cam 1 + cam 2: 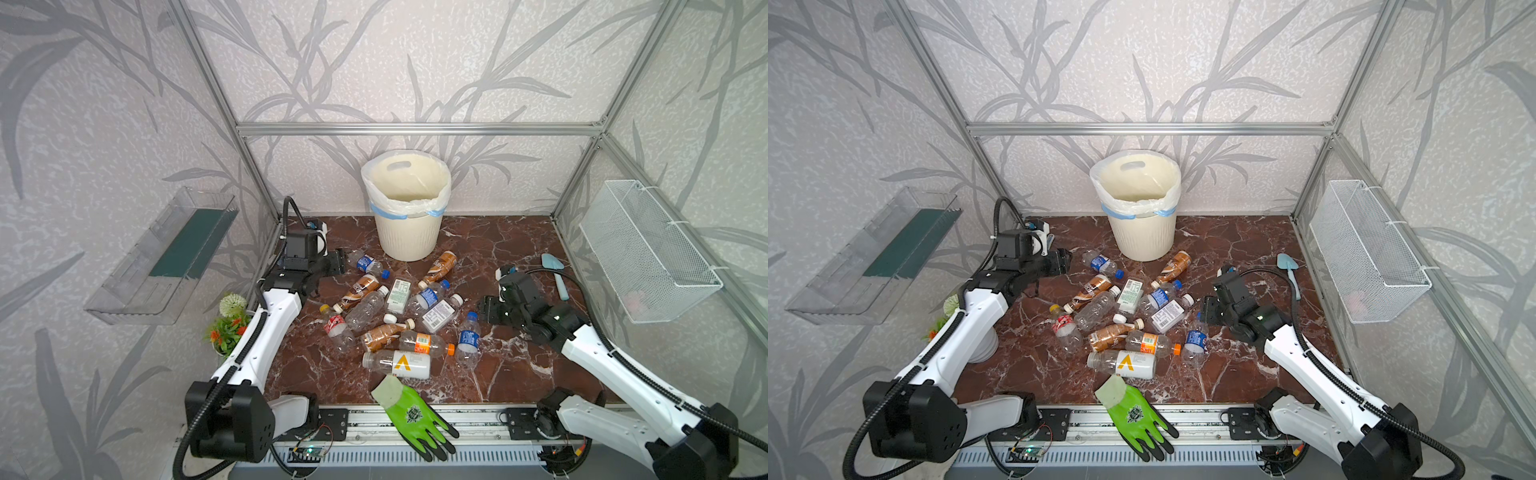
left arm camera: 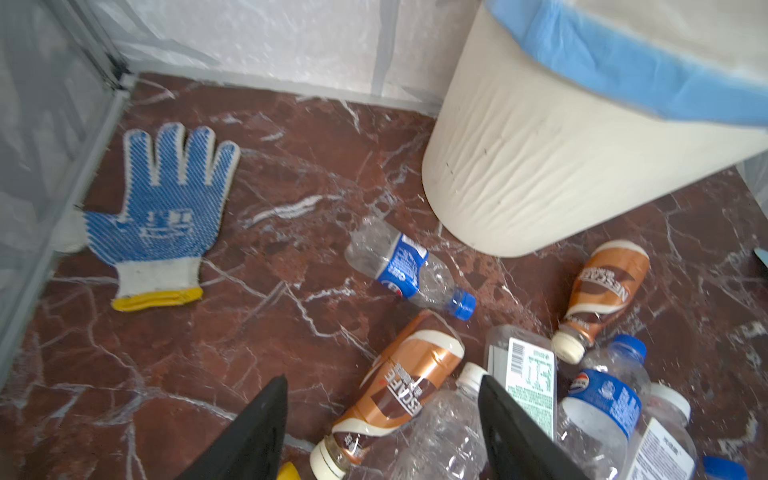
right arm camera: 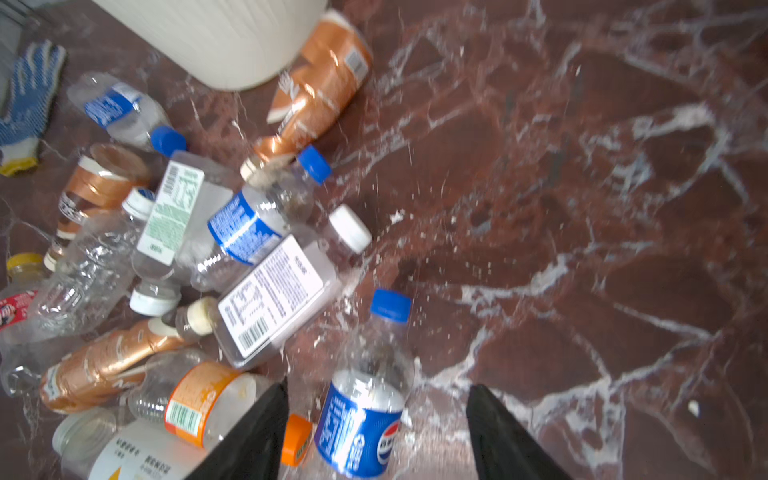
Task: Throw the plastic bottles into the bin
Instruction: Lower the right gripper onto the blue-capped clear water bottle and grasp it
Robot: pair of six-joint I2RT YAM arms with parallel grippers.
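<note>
Where the left arm stretches well above the surface (image 1: 519, 374), the left tool (image 2: 383, 380) hangs with its 2 black fingers spread and nothing pinched between them. From the left wrist, a brown-label bottle (image 2: 415, 365) and a crumpled clear bottle (image 2: 440, 436) lie on the red-brown marble below the gap. Beyond them a blue-dotted white glove (image 2: 166, 208) lies flat near the side wall.

The right tool (image 3: 379, 384) is spread too and grips nothing; its wrist view is slightly blurred. A blue-label bottle (image 3: 361, 419) lies on the marble under the gap, touching neither finger.

In both top views the plastic bottles (image 1: 399, 316), about 12, lie on their sides in a loose heap at the middle of the surface, between the 2 tools, many touching or overlapping. Their labels are blue, brown, white, red and orange.

The bin (image 1: 409, 237) stands upright behind the heap, close to the back wall. It is cream and ribbed, with a white bag and its blue band folded over the rim. 1 brown bottle (image 1: 440, 266) lies just beside its foot.

A green glove (image 1: 411, 415) lies at the front edge, its fingers over the metal rail. A pale blue trowel (image 1: 555, 274) lies near the right wall. A white wire-mesh basket (image 1: 648, 249) hangs on that wall, and a clear tray (image 1: 162, 257) on the left wall.
</note>
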